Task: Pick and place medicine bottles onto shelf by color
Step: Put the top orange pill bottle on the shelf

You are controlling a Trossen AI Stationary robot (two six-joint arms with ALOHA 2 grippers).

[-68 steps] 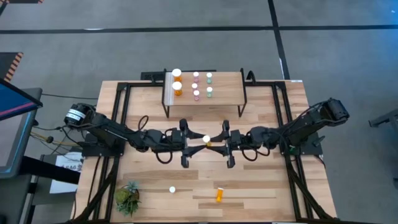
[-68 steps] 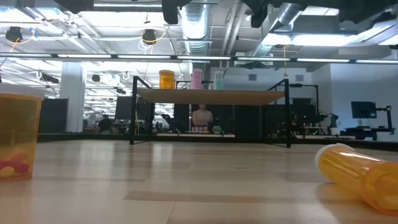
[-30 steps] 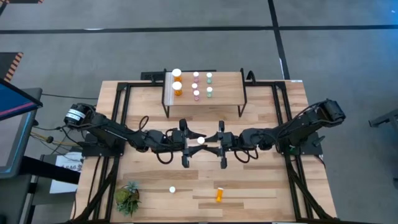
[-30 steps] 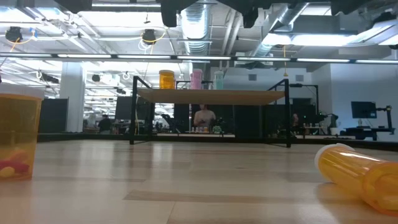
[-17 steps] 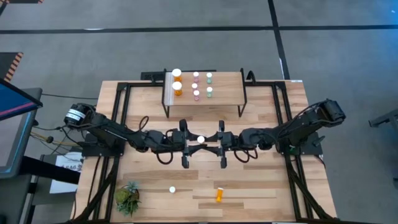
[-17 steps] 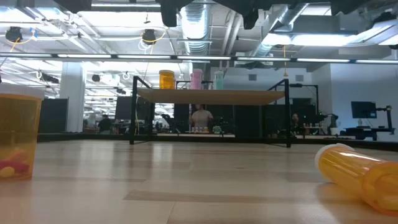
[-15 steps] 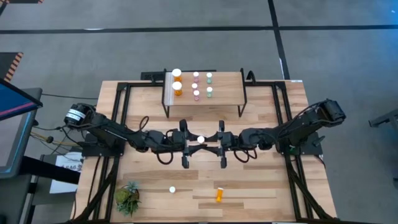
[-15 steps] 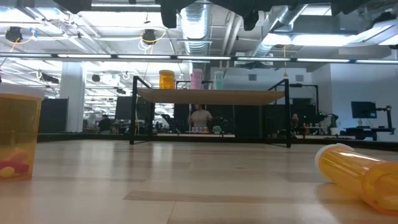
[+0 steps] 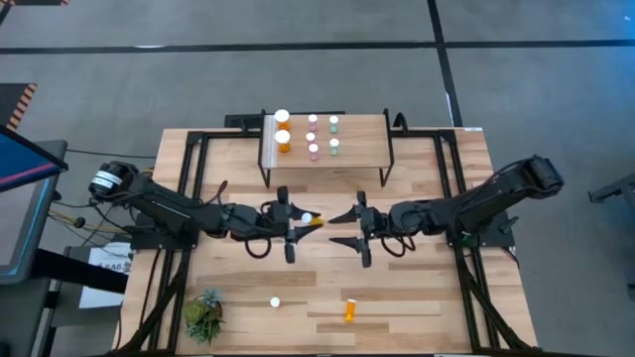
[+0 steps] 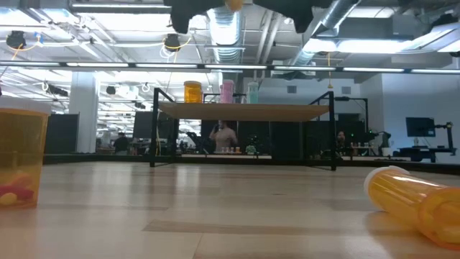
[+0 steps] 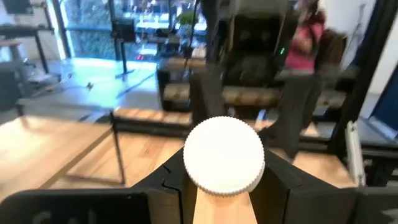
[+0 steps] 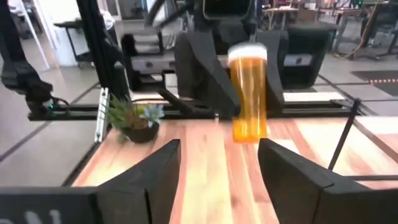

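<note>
I have the left gripper (image 9: 303, 222) at mid-table, in front of the shelf (image 9: 362, 149), and it is clamped on an orange bottle (image 9: 312, 221) with a white cap (image 11: 224, 155). From overhead the bottle stands tilted between the fingers, cap end toward the left arm. In the left wrist view the cap fills the middle of the picture, with the orange body running down between the two dark fingers (image 11: 281, 186).

The right gripper (image 9: 342, 228) sits just beside it, facing it across a small gap. Its fingers are spread wide with nothing between them. In the right wrist view I see the same orange bottle (image 12: 249, 93) ahead, gripped by the other arm, well clear of my right fingers (image 12: 158, 171).

On the shelf, two large orange bottles (image 9: 283, 131) stand at the left end by the white strip. Beside them is a column of pink bottles (image 9: 313, 136), then a column of pale green bottles (image 9: 333, 134); I think I count three pink and two green, but they are small from up here.

Near the front edge of the table (image 9: 437, 297), one orange bottle (image 9: 349, 311) lies on its side, and another bottle (image 9: 275, 302) stands to its left, showing only its white cap from above. In the low view that standing one (image 10: 21, 158) looks orange. A potted plant (image 9: 203, 315) sits at the front left corner.
</note>
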